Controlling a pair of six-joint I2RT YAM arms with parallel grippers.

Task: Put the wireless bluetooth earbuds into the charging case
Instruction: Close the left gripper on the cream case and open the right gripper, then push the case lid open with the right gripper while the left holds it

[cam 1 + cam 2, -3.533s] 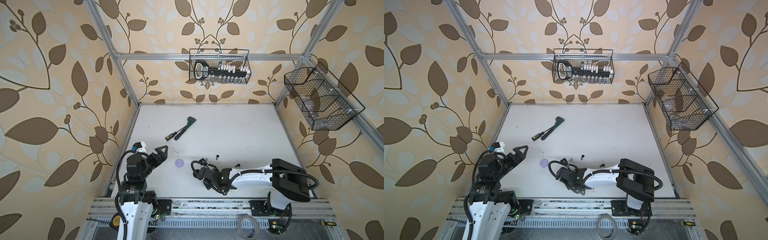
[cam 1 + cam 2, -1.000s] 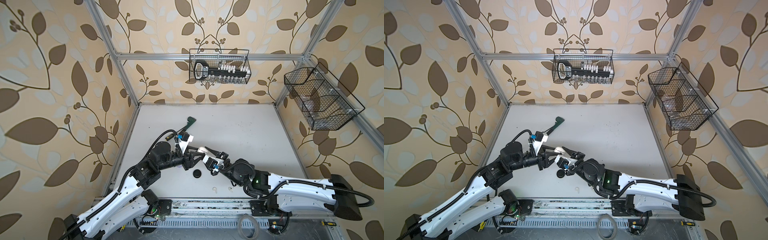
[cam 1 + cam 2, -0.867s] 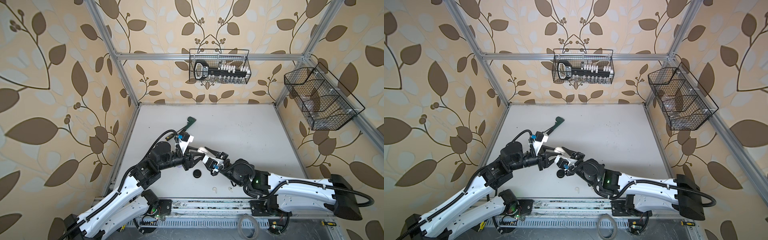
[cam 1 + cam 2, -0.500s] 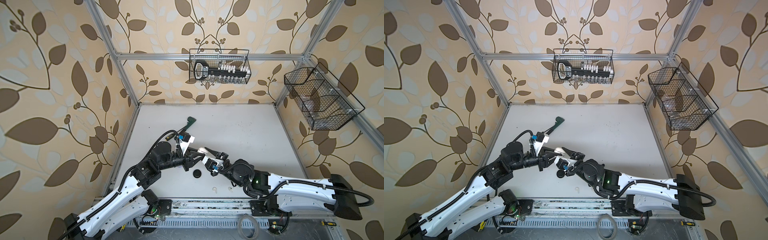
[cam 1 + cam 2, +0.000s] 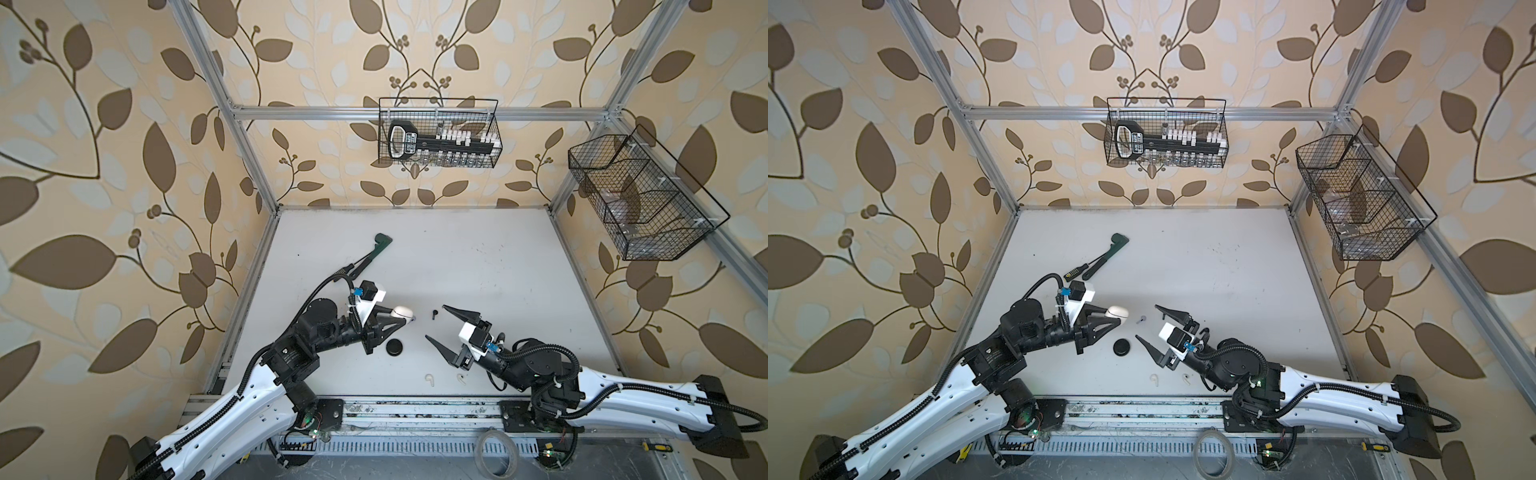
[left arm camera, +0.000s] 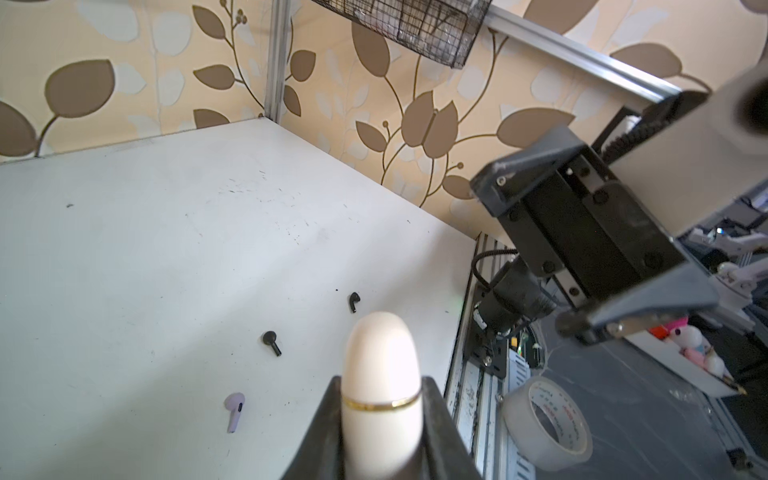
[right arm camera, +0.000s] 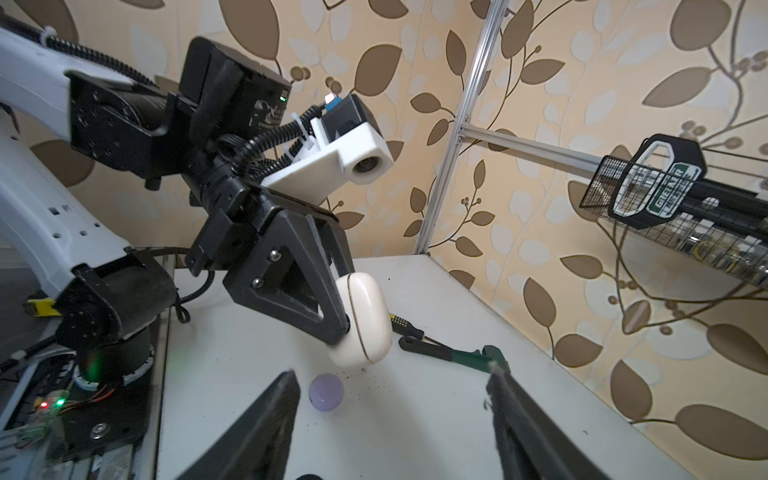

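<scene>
Left gripper (image 5: pixel 400 320) was clamped on the cream-white oval plastic charging case (image 7: pixel 365 320), lid seam shut, above the white table (image 5: pixel 478 257). Right gripper (image 5: pixel 435 322) stood spread and empty, facing it.

Risk: the smooth case, pinched near one end, could pivot or slip when the lid is pried.

Count:
- Earbuds: two cream-white earbuds (image 5: pixel 429 379), two black earbuds (image 6: pixel 271 341), one lavender earbud (image 6: pixel 235 411).
- Cases: three, with the black round case (image 5: pixel 394 347) and the lavender round case (image 7: pixel 326 391).
</scene>
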